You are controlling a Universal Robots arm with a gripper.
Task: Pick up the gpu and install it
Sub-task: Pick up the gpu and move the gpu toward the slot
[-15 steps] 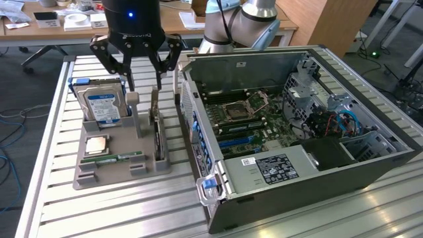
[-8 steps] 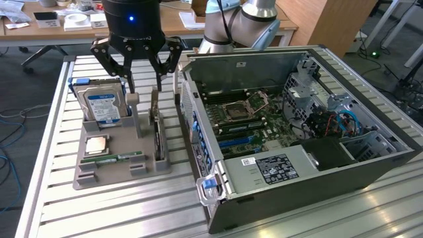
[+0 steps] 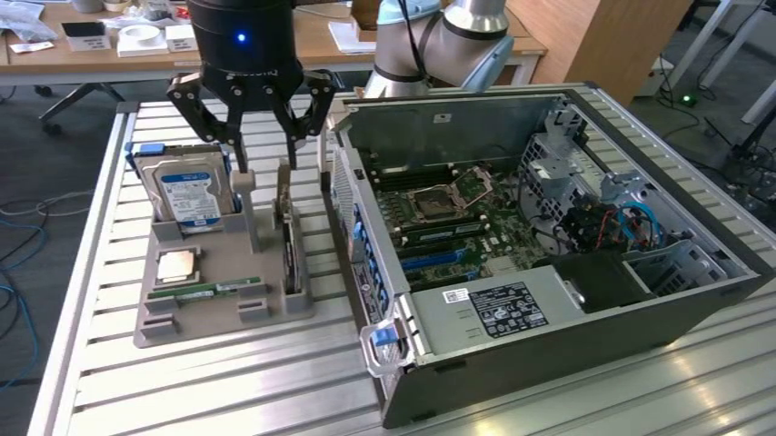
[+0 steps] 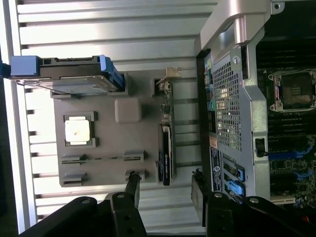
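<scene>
The gpu (image 3: 289, 238) stands on its edge in a slot at the side of the grey holder tray (image 3: 206, 320) nearest the computer case. In the wrist view the gpu (image 4: 166, 145) appears edge-on, a thin green card with a black block. My gripper (image 3: 269, 156) hangs above the near half of the tray, over the card's line. It is open and nothing is between its fingers. The two black fingers (image 4: 132, 190) straddle the card's line in the wrist view, with the gripper (image 4: 165, 191) clear of the card.
The tray also carries a hard drive (image 3: 182, 186) upright at the back, a processor chip (image 3: 178, 264) and a narrow memory stick (image 3: 218, 291). The open computer case (image 3: 546, 227) lies beside the tray on the exterior view's right, motherboard (image 4: 291, 123) exposed. All sits on a slatted metal table (image 3: 243, 391).
</scene>
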